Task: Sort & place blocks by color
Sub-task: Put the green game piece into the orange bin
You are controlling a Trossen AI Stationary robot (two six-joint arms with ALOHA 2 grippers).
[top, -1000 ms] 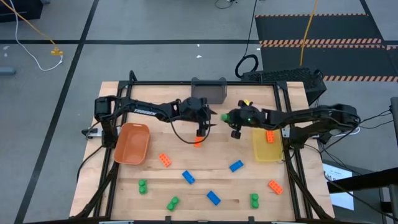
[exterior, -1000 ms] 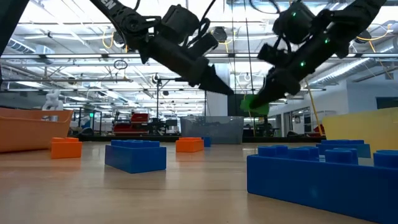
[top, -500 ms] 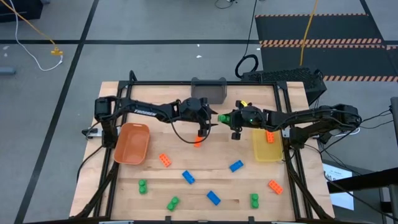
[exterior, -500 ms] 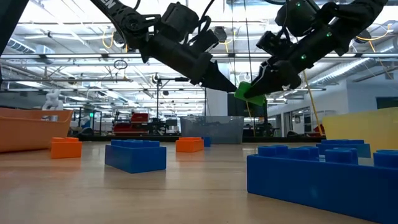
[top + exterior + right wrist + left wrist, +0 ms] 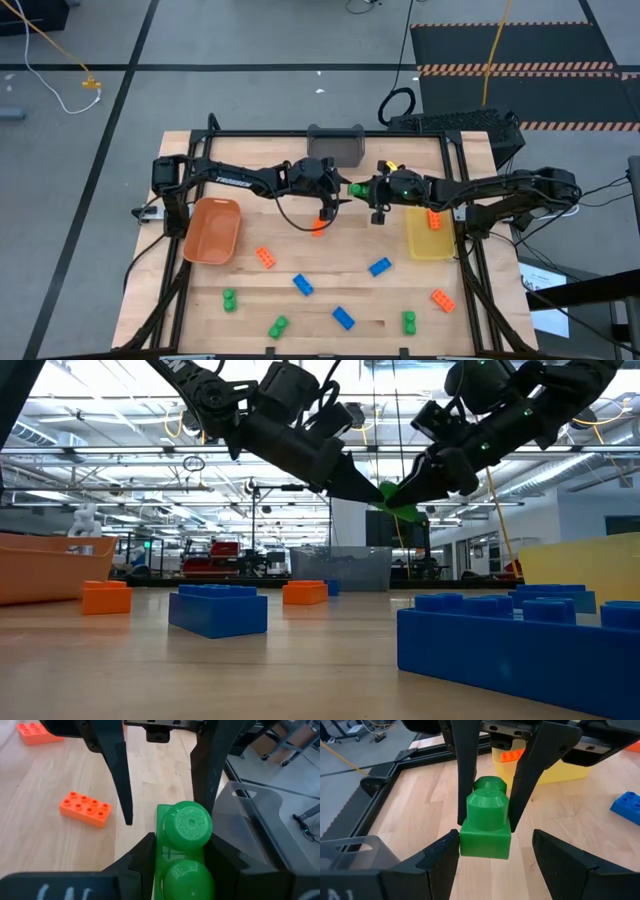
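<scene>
While the right gripper [image 5: 177,852] pinches the green block [image 5: 485,823] aloft, it presents it between the spread jaws of the left gripper [image 5: 496,855] (apparently a mid-air handover), above the table [image 5: 400,290].

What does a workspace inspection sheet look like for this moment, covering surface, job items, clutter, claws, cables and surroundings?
Surface: wooden table in a black frame.
Job's things: loose blocks near the front edge: orange block, blue block, green block; another orange block lies in the yellow bin. Orange bin on the left, grey bin at the back.
Clutter: nothing seen.
Claws: right claw shut on a green two-stud block, mid-air at table centre; left claw open, its fingers either side of that block, not touching.
Cables: black cable loop and yellow cord on the floor behind.
Surroundings: grey floor, hazard-striped mat.
</scene>
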